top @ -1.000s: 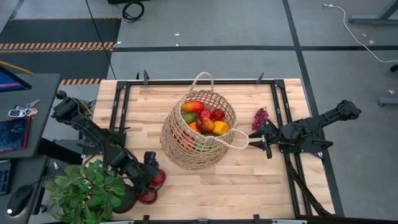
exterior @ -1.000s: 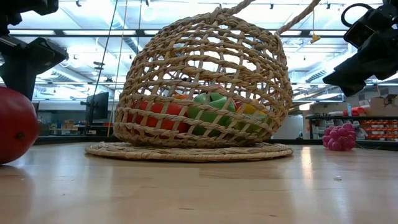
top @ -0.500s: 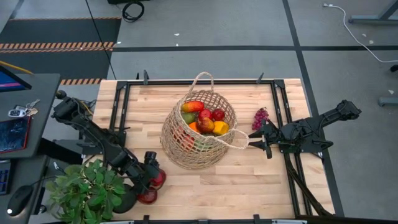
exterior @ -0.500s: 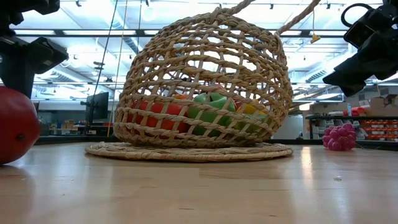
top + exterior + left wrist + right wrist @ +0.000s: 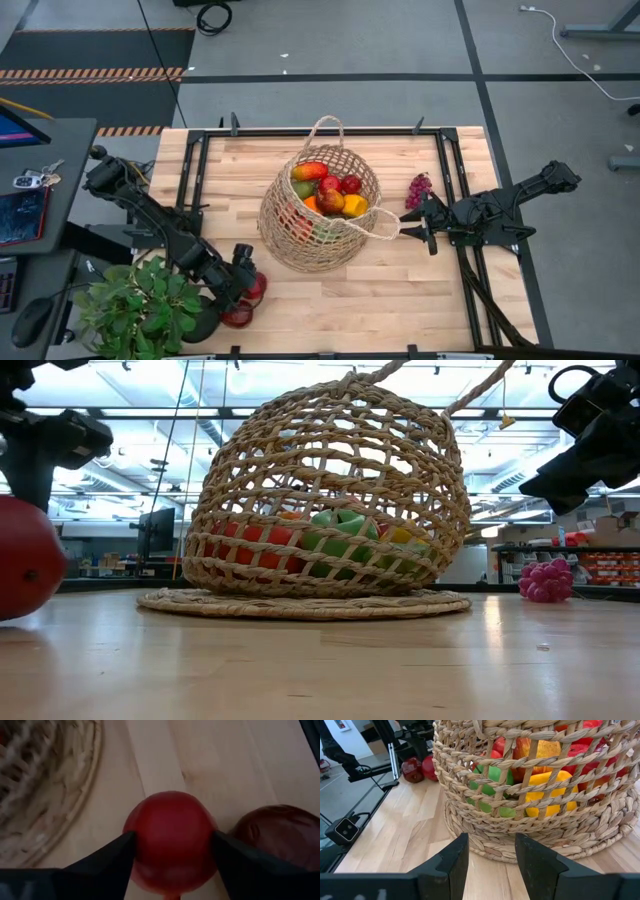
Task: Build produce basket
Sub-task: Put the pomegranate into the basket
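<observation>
The basket (image 5: 320, 210) sits mid-worktop (image 5: 400, 290) and it's already got a decent pile in it: reddish, orange and yellow fruit on top, and through the weave you can spot something green (image 5: 338, 530) and more red lower down (hard to say exactly what each piece is). A purple grape bunch (image 5: 418, 189) lies outside, just beside the right hand (image 5: 415, 228). That hand is partly open and sits right by the basket's loop handle (image 5: 385, 226); can't tell whether it touches it. The left hand (image 5: 172, 850) is at the near left corner, its fingers pressed on either side of a red fruit (image 5: 171, 842), with a darker red fruit (image 5: 272, 837) just beside it. The potted plant (image 5: 135, 305) hides part of that arm, and the low view cuts the red fruit off at the edge.
</observation>
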